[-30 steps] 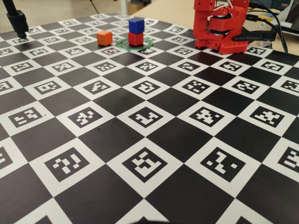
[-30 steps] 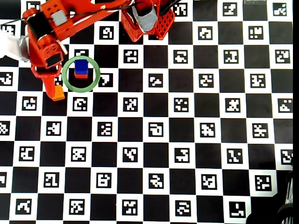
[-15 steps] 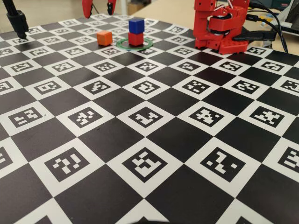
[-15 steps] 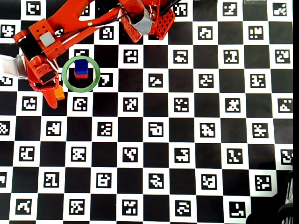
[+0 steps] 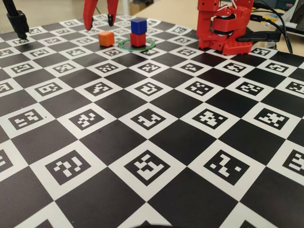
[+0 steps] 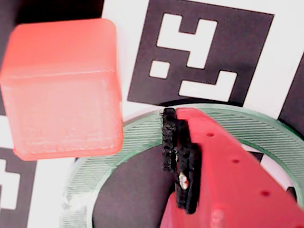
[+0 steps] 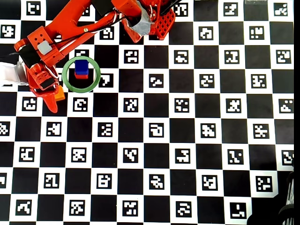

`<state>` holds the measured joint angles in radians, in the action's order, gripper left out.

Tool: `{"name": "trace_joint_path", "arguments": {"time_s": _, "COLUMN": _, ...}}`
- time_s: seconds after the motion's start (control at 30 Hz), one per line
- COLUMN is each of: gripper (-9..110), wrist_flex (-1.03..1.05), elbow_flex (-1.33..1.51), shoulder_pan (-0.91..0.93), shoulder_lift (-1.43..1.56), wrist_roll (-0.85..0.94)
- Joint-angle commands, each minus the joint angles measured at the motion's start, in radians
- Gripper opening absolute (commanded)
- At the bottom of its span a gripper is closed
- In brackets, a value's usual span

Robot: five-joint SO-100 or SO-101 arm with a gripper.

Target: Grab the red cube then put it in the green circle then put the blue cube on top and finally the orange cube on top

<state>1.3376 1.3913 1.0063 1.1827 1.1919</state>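
Sitting on the checkered board (image 5: 156,156), the orange cube (image 5: 106,38) lies just left of the green circle (image 5: 124,46) in the fixed view. Inside that ring the blue cube (image 5: 138,25) rests atop the red cube (image 5: 137,39). Above the orange cube hangs the gripper (image 5: 100,20), fingers spread wide and holding nothing. At the far right stands the arm's base (image 5: 223,26).
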Motion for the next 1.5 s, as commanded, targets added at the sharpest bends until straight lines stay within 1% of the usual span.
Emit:
{"name": "trace_joint_path", "arguments": {"time_s": 0.0, "gripper": 45, "wrist_flex": -0.034, "elbow_flex": 0.015, "shoulder_pan": -0.006, "shoulder_lift": 0.031, "wrist_roll": 0.002}}
{"name": "trace_joint_path", "arguments": {"time_s": 0.2, "gripper": 45, "wrist_flex": -0.114, "elbow_flex": 0.087, "shoulder_pan": -0.015, "shoulder_lift": 0.025, "wrist_roll": -0.014}}
{"name": "trace_joint_path", "arguments": {"time_s": 0.5, "gripper": 45, "wrist_flex": -0.192, "elbow_flex": 0.117, "shoulder_pan": -0.04, "shoulder_lift": 0.008, "wrist_roll": -0.04}}
{"name": "trace_joint_path", "arguments": {"time_s": 1.0, "gripper": 45, "wrist_flex": -0.215, "elbow_flex": 0.13, "shoulder_pan": -0.048, "shoulder_lift": 0.005, "wrist_roll": -0.049}}
{"name": "trace_joint_path", "arguments": {"time_s": 1.47, "gripper": 38, "wrist_flex": -0.218, "elbow_flex": 0.129, "shoulder_pan": -0.048, "shoulder_lift": 0.002, "wrist_roll": -0.052}}
